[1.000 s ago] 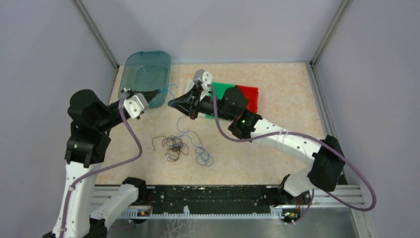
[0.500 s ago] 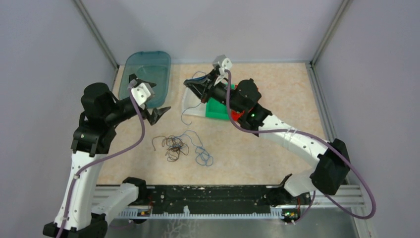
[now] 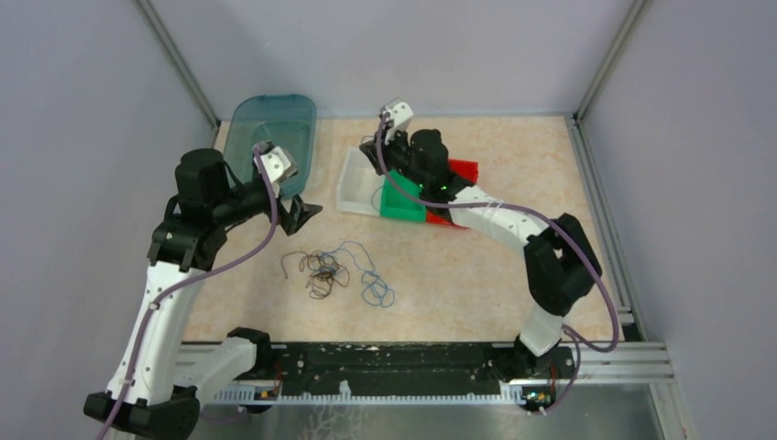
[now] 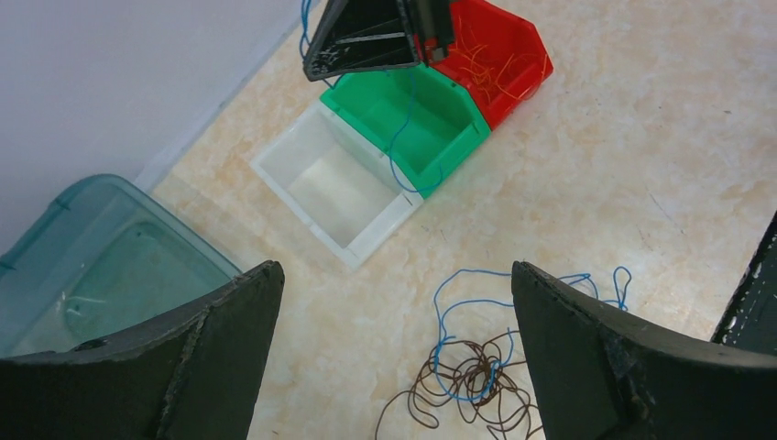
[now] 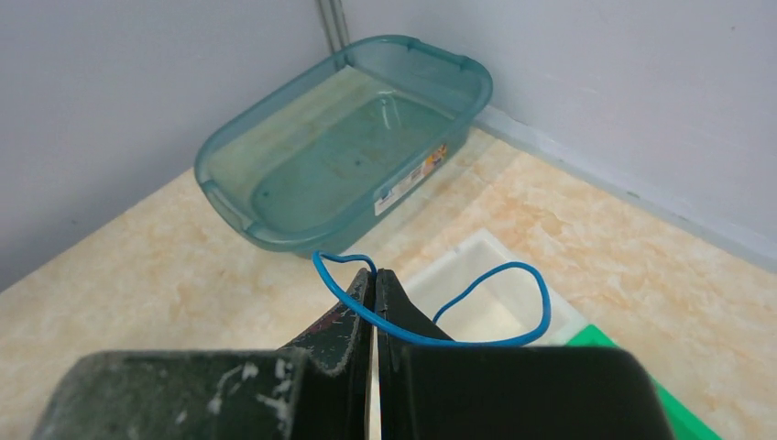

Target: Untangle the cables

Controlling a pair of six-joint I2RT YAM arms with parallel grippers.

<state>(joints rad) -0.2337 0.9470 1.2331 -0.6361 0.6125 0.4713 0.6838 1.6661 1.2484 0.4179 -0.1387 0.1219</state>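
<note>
A dark brown tangle of cables lies on the table with a loose blue cable looped through and beside it. In the left wrist view the brown tangle and blue loops lie below my left gripper, which is wide open with nothing between its fingers. From above, the left gripper hovers just up-left of the tangle. My right gripper is shut on another blue cable. It hangs from the right gripper down over the white bin.
White bin, green bin and red bin stand side by side at the back centre. The red bin holds red-orange wires. A teal tub sits at the back left.
The left gripper opened and dropped back from the teal tub toward the tangle. The right gripper carried its blue cable away from the left gripper to above the bins.
</note>
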